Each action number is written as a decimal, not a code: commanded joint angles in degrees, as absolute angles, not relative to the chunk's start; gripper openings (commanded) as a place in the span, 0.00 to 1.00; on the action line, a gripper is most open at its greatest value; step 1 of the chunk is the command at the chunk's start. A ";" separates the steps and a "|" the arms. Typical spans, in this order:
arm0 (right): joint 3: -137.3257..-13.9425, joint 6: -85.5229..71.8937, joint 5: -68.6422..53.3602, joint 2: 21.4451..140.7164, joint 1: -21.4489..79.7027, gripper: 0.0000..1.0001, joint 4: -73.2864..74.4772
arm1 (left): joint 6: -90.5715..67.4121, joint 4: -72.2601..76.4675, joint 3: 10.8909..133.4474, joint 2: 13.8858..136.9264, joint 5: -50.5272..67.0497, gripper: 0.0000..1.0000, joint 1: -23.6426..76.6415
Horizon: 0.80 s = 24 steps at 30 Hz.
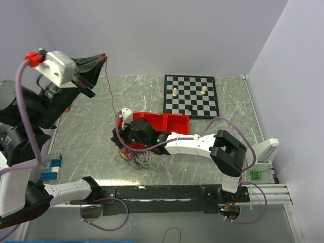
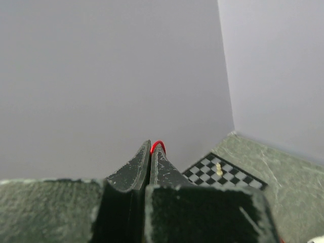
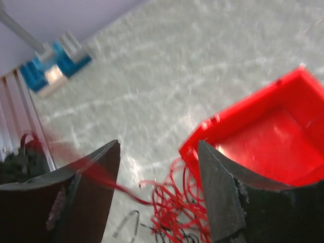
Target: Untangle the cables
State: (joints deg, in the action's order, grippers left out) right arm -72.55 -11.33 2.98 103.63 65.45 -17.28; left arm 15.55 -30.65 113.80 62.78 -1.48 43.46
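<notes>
**Cables: one red strand lifted, the heap under open jaws**

Cables (image 1: 139,158) lie in a loose knot of red, white and black on the tabletop (image 1: 91,131), directly beneath the right gripper (image 3: 158,147) and partly between its fingers. Its jaws stand wide apart over the red loops and clamp nothing, probably poised to pin or pinch the heap. A red bin (image 3: 273,147) sits just beyond its right finger, touching or nearly touching the wires; which, I cannot tell.

One red strand (image 2: 153,147) runs up out of the knot to the left gripper (image 1: 104,57), which is raised high and well away from the heap. That gripper is closed tight on it, a small loop showing past its tips. Holding it high likely keeps the strand taut, so it can slide free of the others.
</notes>
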 commanded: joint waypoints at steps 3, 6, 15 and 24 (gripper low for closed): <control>-63.12 -16.96 -6.67 97.57 64.07 0.67 -13.90 | 19.06 -8.91 110.92 59.59 -12.02 0.01 43.42; -58.73 -17.75 -9.05 95.11 64.07 0.67 -12.22 | 21.96 -1.78 113.37 61.08 -15.02 0.01 43.42; -49.23 -21.27 -9.32 85.62 64.07 0.56 -4.23 | 27.77 5.17 124.36 66.27 -15.29 0.01 43.33; -38.24 -24.78 -2.03 71.73 64.07 0.51 9.56 | 35.58 19.23 122.77 68.20 -15.38 0.01 43.33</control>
State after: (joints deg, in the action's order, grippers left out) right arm -41.12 -22.06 -6.09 76.25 63.88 2.02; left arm 30.06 9.41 122.04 65.69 -14.50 43.46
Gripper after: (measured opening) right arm 0.521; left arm 0.023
